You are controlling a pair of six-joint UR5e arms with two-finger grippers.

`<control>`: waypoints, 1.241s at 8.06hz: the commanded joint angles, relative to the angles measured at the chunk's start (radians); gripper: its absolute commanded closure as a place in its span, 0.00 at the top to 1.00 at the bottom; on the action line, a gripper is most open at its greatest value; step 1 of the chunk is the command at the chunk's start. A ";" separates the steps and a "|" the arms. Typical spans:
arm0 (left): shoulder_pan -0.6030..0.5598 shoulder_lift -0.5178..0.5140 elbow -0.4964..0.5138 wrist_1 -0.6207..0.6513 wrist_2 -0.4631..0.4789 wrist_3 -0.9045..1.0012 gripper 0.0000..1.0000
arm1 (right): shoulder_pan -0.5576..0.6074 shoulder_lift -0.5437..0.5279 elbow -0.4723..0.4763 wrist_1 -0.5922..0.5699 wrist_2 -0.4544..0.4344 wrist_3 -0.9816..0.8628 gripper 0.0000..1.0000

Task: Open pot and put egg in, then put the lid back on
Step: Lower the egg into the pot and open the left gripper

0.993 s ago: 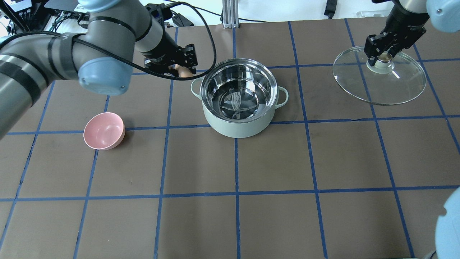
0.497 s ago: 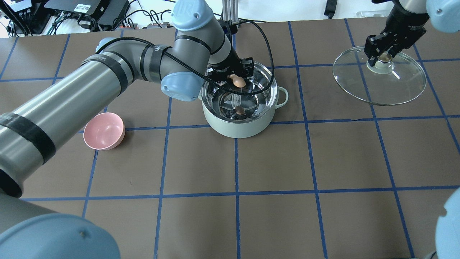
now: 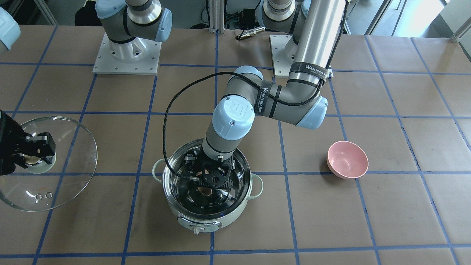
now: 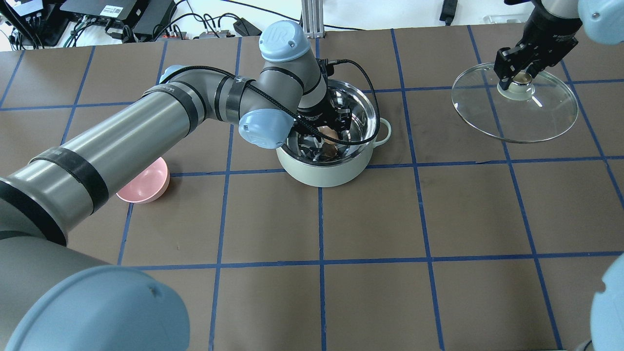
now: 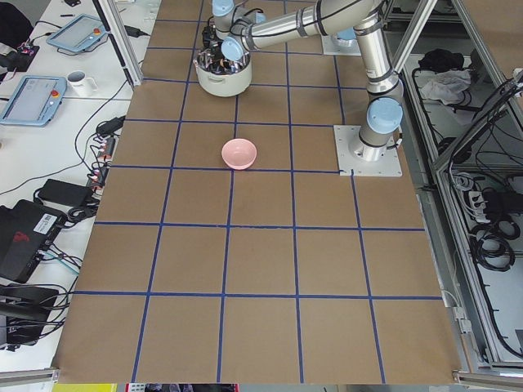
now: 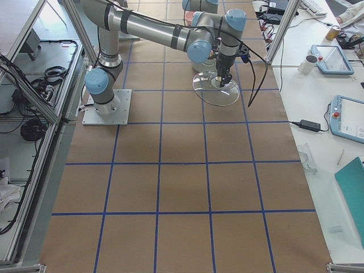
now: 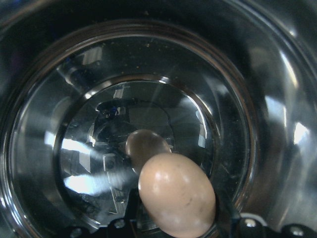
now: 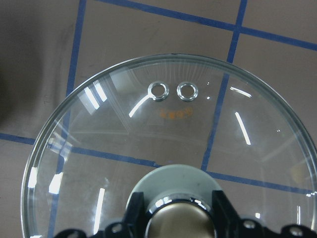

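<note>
Left jaws grasping one egg (image 7: pixel 177 196) — inside one pot (image 4: pixel 321 173), right jaws clamping one lid (image 4: pixel 536 117)

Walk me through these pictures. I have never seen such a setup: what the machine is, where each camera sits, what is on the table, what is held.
This is a robot with two arms at a table, each ending in a two-finger claw. Two cameras look down, one from behind the robot, one facing it; two look along the table from its ends; one rides on each wrist. On the table stand an open green pot and an empty pink bowl. The left claw is inside the pot, gripping a brown egg above the shiny bottom. The right claw grips the glass lid by its knob, off to the side.
</note>
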 commanded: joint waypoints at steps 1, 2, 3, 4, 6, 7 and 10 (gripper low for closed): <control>-0.009 -0.024 -0.001 -0.007 0.034 -0.011 0.43 | 0.000 -0.001 -0.001 0.000 0.000 0.000 0.00; -0.009 -0.026 -0.001 -0.007 0.034 -0.014 0.46 | 0.000 -0.001 0.001 0.000 0.000 0.000 0.00; -0.009 -0.026 -0.001 -0.007 0.034 -0.014 0.46 | 0.000 -0.001 0.001 0.000 0.000 0.002 0.00; -0.010 -0.024 -0.001 -0.005 0.034 -0.017 0.55 | 0.000 -0.002 -0.001 0.000 0.001 0.006 0.00; -0.015 -0.020 -0.001 -0.005 0.034 -0.026 0.91 | 0.000 -0.007 -0.004 0.000 0.001 0.017 0.00; -0.017 -0.017 -0.001 -0.005 0.034 -0.033 0.96 | 0.000 -0.016 -0.004 0.000 0.003 0.020 0.00; -0.030 0.093 0.001 -0.110 0.037 -0.051 1.00 | 0.017 -0.036 -0.021 0.005 0.001 0.100 0.00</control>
